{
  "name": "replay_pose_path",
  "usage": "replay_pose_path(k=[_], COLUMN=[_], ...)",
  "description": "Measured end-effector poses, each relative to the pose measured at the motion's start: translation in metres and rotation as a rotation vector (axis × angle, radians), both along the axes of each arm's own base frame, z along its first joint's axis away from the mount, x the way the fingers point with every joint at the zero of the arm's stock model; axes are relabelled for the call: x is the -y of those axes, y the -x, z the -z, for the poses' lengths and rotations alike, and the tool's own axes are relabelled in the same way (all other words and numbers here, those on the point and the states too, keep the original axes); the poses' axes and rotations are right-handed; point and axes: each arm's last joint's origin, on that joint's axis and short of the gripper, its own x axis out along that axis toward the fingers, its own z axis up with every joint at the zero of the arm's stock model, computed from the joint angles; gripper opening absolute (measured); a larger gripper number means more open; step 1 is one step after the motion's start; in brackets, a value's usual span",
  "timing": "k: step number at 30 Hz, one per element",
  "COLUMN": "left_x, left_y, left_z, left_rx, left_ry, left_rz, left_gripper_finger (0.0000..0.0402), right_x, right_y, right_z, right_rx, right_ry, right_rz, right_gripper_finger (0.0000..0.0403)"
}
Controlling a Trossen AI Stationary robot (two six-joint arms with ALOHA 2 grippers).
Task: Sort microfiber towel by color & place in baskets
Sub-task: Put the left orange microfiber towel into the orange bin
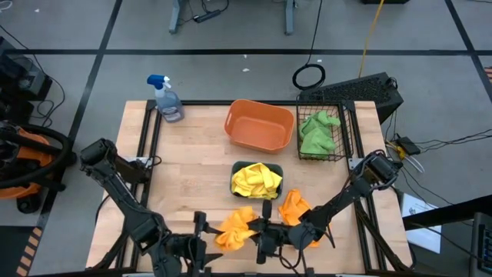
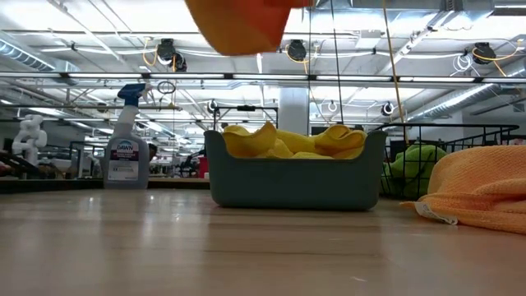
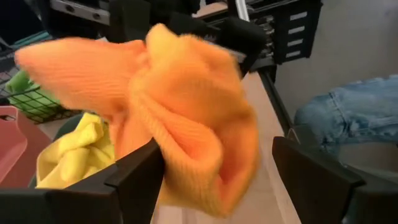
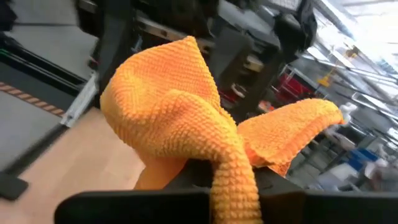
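Note:
An orange towel (image 1: 234,227) is lifted off the table near its near edge; the low view shows only its lower part (image 2: 246,25). My right gripper (image 1: 265,235) is shut on it. My left gripper (image 1: 201,240) is open beside it, and the towel (image 3: 186,118) hangs between its spread fingers, close to one finger (image 3: 134,183); whether they touch cannot be told. A second orange towel (image 1: 296,208) lies crumpled on the table under my right arm. Yellow towels (image 1: 256,181) fill the teal tray (image 2: 296,185). Green towels (image 1: 317,132) lie in the black wire basket (image 1: 350,127). The orange tub (image 1: 260,125) holds nothing. My right gripper pinches a bunched fold of the orange towel (image 4: 231,177) between its two fingers. The towel is clear of the table. Folds of it spread out beyond the fingertips (image 4: 161,106), and one corner (image 4: 298,118) sticks out to the side.
A clear spray bottle with a blue nozzle (image 1: 167,100) stands at the far left corner. Bare wood lies on the table's left half (image 1: 184,177). A person's leg in jeans (image 3: 348,112) shows beyond the table edge in the left wrist view.

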Motion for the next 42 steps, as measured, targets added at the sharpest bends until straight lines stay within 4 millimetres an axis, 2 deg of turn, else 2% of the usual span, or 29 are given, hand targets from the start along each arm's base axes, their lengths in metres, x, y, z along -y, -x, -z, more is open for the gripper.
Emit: replay_pose_path(k=[7,11,16,20,25,30,38,42], left_x=[0.012,0.014,0.012,0.003,-0.007,-0.015,-0.030,-0.036], left_y=[0.018,0.028,0.040,0.041,0.039,0.034,0.024,0.018], left_z=[-0.002,-0.002,0.003,0.010,0.020,0.028,0.039,0.039], left_rx=[0.012,0.054,0.026,0.018,0.023,0.007,-0.020,-0.024], left_ry=[-0.029,-0.098,-0.180,-0.210,-0.297,-0.327,-0.358,-0.348], left_rz=[0.038,-0.012,-0.051,-0.135,-0.189,-0.214,-0.261,-0.292], left_gripper_finger=[0.0299,0.0299,0.0299,0.0299,0.0299,0.0299,0.0299,0.0299], right_x=[-0.002,0.001,0.012,0.035,0.079,0.141,0.254,0.293], right_y=[0.002,0.002,0.005,0.002,-0.004,-0.003,0.014,0.019], right_z=[0.004,0.003,-0.014,-0.034,-0.055,-0.064,-0.065,-0.056], right_rx=[-0.031,-0.029,-0.030,-0.043,-0.127,-0.284,-0.492,-0.550], right_ry=[-0.048,-0.021,0.103,0.190,0.260,0.257,-0.034,-0.149], right_rz=[0.005,0.091,0.227,0.339,0.446,0.523,0.602,0.628], right_gripper_finger=[0.0009,0.0009,0.0009,0.0009,0.0009,0.0009,0.0009,0.0012])
